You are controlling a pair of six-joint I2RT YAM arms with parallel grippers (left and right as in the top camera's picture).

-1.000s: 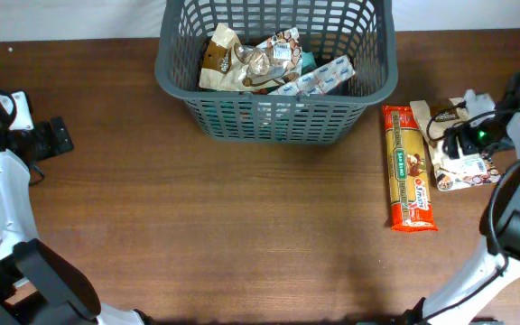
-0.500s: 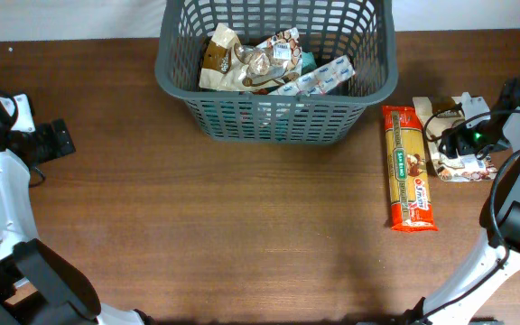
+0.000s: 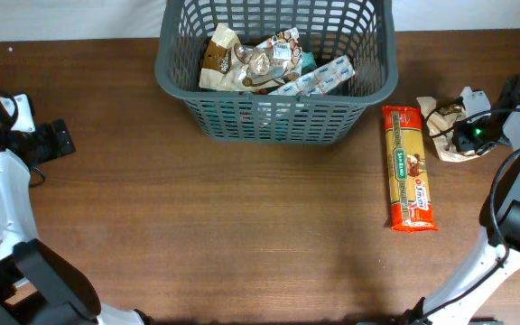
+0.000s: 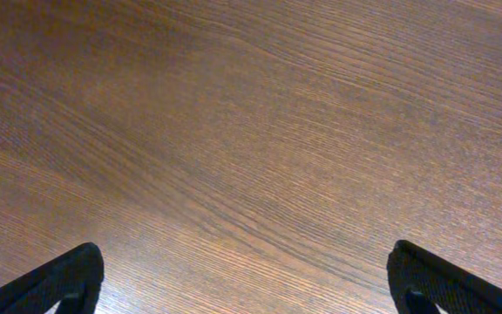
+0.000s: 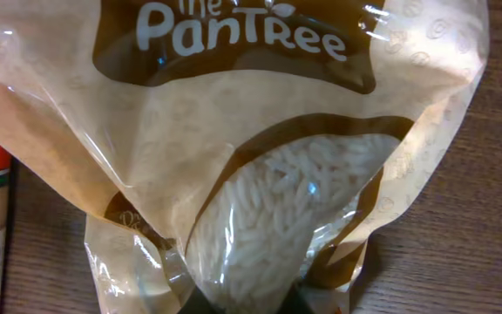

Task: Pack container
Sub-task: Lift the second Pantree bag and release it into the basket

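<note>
Overhead view is showing the basket (image 3: 276, 119) sitting at the far middle of the table (image 3: 224, 226), with several snack packets (image 3: 269, 63) lying inside it. A long pasta packet (image 3: 410, 169) is lying just right of it on the wood. The right gripper (image 3: 464, 135) is clamping a bunched-up rice bag (image 3: 442, 122) beside the pasta, near the right edge. The left gripper (image 3: 60, 141) is hanging over bare wood at the left edge, its fingers spread wide apart.
</note>
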